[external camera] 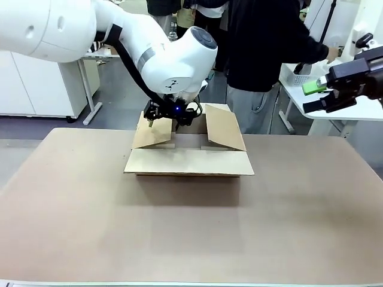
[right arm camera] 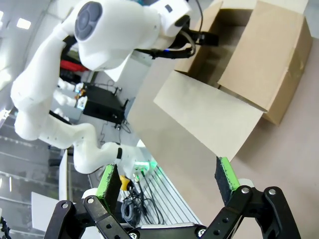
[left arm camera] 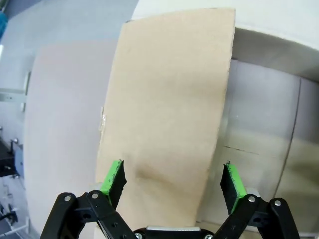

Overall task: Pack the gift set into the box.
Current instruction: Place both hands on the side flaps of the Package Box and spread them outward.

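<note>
- The box (external camera: 188, 161), plain brown cardboard, stands on the tan table (external camera: 179, 239) a little toward 12 o'clock from the table's middle.
- Its top is open. The near flap folds out almost flat toward 6 o'clock, and the side flaps at 9 and 3 o'clock stand tilted.
- The white left arm (external camera: 179, 54) reaches in from 10 o'clock, with its wrist over the box's 11 o'clock corner, by the 9 o'clock flap.
- In the left wrist view, the left gripper (left arm camera: 173, 179) has its jaws wide apart and holds nothing. Its green pads (left arm camera: 113, 177) straddle a cardboard flap that runs up toward 12 o'clock. Whether the pads touch the flap cannot be told.
- The right gripper (right arm camera: 167, 178) hangs in the air well apart from the box, at about 2 o'clock from it in the front view. Its jaws are spread and empty.
- In the right wrist view, the box lies toward 1 o'clock, with the left arm bent over it.
- A person (external camera: 263, 42) in a dark top stands beyond the far edge at 12 o'clock, one arm stretched toward 3 o'clock.
</note>
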Robot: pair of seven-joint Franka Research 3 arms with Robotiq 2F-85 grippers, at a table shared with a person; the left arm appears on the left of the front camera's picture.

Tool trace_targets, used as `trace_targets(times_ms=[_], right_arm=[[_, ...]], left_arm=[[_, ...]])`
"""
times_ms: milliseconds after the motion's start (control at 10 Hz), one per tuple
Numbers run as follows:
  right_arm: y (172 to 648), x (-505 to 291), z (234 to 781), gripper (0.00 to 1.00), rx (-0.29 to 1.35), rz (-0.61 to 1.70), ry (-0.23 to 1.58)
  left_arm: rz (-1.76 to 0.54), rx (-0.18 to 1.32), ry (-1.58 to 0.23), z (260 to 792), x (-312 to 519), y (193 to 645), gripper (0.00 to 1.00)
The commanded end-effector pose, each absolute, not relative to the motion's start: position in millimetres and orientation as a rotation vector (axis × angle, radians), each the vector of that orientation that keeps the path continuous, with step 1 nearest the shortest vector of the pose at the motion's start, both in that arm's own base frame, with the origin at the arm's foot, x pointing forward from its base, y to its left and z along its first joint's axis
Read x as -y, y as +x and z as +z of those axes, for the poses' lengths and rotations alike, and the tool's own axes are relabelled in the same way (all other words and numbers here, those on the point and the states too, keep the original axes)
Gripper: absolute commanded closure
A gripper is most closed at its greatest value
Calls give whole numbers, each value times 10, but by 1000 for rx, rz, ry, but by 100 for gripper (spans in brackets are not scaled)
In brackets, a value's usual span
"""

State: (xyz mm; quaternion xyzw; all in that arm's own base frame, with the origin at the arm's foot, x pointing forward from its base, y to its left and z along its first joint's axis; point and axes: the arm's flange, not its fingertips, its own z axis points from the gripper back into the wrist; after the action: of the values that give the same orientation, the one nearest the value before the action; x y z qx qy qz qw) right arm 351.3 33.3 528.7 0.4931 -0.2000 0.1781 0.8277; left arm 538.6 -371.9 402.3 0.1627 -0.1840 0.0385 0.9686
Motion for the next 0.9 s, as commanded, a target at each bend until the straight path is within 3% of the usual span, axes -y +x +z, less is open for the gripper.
trace_targets(times_ms=[0,300,800], right_arm=[[3534,-346,5276,0,450,400,1063],[3534,-346,5276,0,450,400,1063],[3534,-346,5276,0,450,400,1063]], left_arm=[[58,381,368,4126,3779,5440,0],[-67,340,479,4228,3614,5457,0],[-33,347,521,4362,3375,5405,0]])
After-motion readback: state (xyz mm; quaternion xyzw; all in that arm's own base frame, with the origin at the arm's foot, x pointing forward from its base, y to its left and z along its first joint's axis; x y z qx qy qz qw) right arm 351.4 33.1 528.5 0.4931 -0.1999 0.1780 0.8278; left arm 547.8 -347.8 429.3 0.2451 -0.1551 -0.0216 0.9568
